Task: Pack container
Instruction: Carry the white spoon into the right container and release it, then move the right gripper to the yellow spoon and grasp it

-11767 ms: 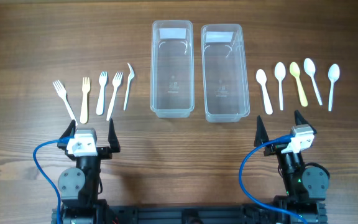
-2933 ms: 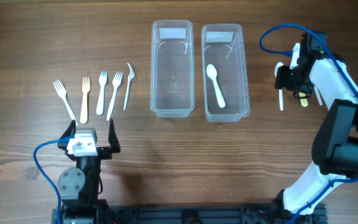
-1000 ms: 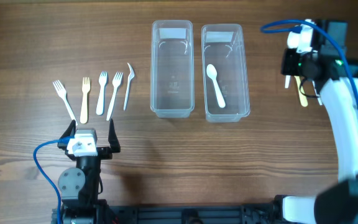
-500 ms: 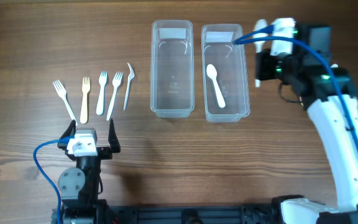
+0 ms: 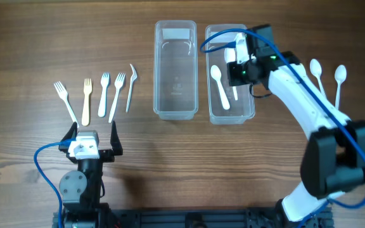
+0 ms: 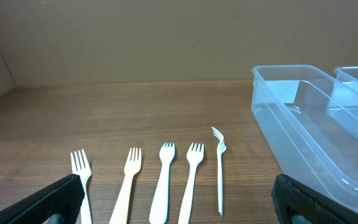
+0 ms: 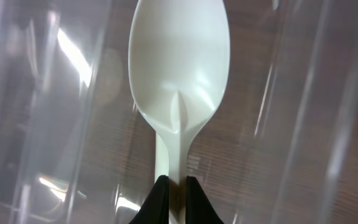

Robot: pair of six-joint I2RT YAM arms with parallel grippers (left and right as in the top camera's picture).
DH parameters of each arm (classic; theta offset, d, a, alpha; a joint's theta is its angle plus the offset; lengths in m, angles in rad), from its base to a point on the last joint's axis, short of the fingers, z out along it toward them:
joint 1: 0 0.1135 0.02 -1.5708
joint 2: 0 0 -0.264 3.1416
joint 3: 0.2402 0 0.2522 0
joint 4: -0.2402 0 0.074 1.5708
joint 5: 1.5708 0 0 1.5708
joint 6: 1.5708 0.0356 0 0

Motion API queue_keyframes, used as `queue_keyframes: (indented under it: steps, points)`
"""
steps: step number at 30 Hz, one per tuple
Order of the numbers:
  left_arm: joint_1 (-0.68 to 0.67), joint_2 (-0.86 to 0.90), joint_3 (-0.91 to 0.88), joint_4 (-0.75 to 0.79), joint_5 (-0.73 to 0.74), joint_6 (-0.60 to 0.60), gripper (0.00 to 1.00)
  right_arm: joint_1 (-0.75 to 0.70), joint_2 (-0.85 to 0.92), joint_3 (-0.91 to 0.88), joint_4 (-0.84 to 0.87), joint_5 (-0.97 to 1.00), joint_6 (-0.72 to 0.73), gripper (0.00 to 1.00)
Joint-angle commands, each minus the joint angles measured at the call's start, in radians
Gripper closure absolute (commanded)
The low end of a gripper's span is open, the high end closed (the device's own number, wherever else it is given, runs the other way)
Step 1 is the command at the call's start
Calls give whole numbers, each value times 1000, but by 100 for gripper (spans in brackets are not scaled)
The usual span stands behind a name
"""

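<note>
Two clear containers stand side by side at the back, the left one (image 5: pixel 175 25) holding nothing and the right one (image 5: pixel 209 76) with a white spoon (image 5: pixel 220 87) lying in it. My right gripper (image 5: pixel 236 66) hangs over the right container, shut on the handle of a second white spoon (image 7: pixel 179 68), whose bowl points away from the fingers (image 7: pixel 178 186) between the clear walls. My left gripper (image 5: pixel 94 125) rests near the front edge, open and holding nothing. Several forks (image 5: pixel 103 95) lie in a row just beyond it, seen also in the left wrist view (image 6: pixel 166 180).
Two white spoons (image 5: pixel 316 73) (image 5: pixel 339 79) lie on the wood right of the containers, partly behind my right arm. A blue cable loops above the right arm. The left container's wall (image 6: pixel 303 143) shows at the right of the left wrist view.
My right arm has swung left from the table's right side to over the right container, carrying the white spoon. The left arm has not moved.
</note>
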Motion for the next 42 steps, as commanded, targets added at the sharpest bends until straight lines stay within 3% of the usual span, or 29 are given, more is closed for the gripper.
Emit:
queue_keyframes:
  steps: [1, 6, 9, 19, 24, 30, 42]
  points:
    - [6, -7, -9, 3, 16, 15, 0, 8, 30, 1, 14, -46, 12, 74]
    - [6, -7, -9, 3, 16, 15, 0, 8, -2, 16, 7, -52, 10, 60]
    - [6, -7, -9, 3, 16, 15, 0, 7, -58, 36, -21, -37, 11, 60]
    - [6, -7, -9, 3, 16, 15, 0, -122, -257, 42, -218, 267, -51, 59]
    - [6, -7, -9, 3, 16, 15, 0, -236, -240, 40, -229, 318, -129, 62]
    - [6, -7, -9, 3, 16, 15, 0, -360, -196, 38, -180, 317, -152, 55]
    - [6, -7, -9, 3, 16, 15, 0, -465, -9, 38, -90, 260, -199, 55]
